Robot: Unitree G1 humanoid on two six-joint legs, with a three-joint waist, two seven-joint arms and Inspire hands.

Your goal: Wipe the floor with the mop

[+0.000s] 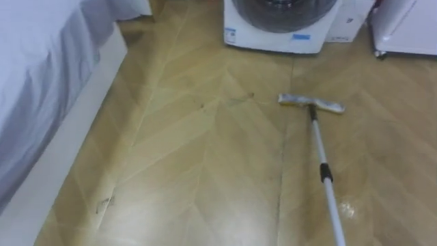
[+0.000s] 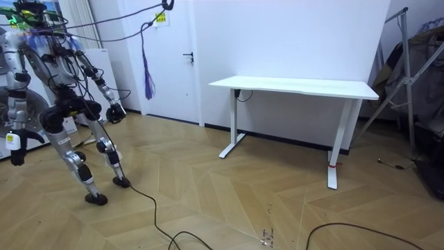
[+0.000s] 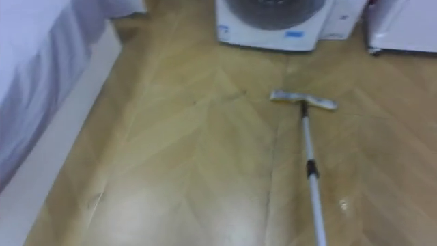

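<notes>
Picked out one dark hand [image 2: 114, 112] at the end of an arm reaching toward the room view's right, and a second hand [image 2: 15, 151] hanging low by the room view's left edge. Cannot tell left from right by the body here, nor released from clenched on either, so cannot confirm a grasp on anything. Placed the robot leaning forward on bent legs at the room view's left, well apart from the white desk surface [image 2: 298, 86]. Outward, in the head views: traced a silver-white mop pole with a black collar [image 1: 326, 173] from the lower right edge up across the herringbone wood floor [image 1: 205, 171] to a flat grey-white mop head [image 1: 311, 103], lying on the boards near the white front-loading washing machine [image 1: 280, 31], not touching it. Logged a bed with a pale lilac sheet [image 1: 41, 61] along the left, a white wheeled cabinet [image 1: 410, 27] upper right, and a shiny wet-looking patch [image 1: 348, 208] just beside the pole. Judged mopping under way, share done not readable. Risks: ramming the mop head into the washing machine through too long a forward push; snagging the sheet through a wide sweep left; losing the pole through a loose hold; slipping by stepping onto the wet-looking patch.
</notes>
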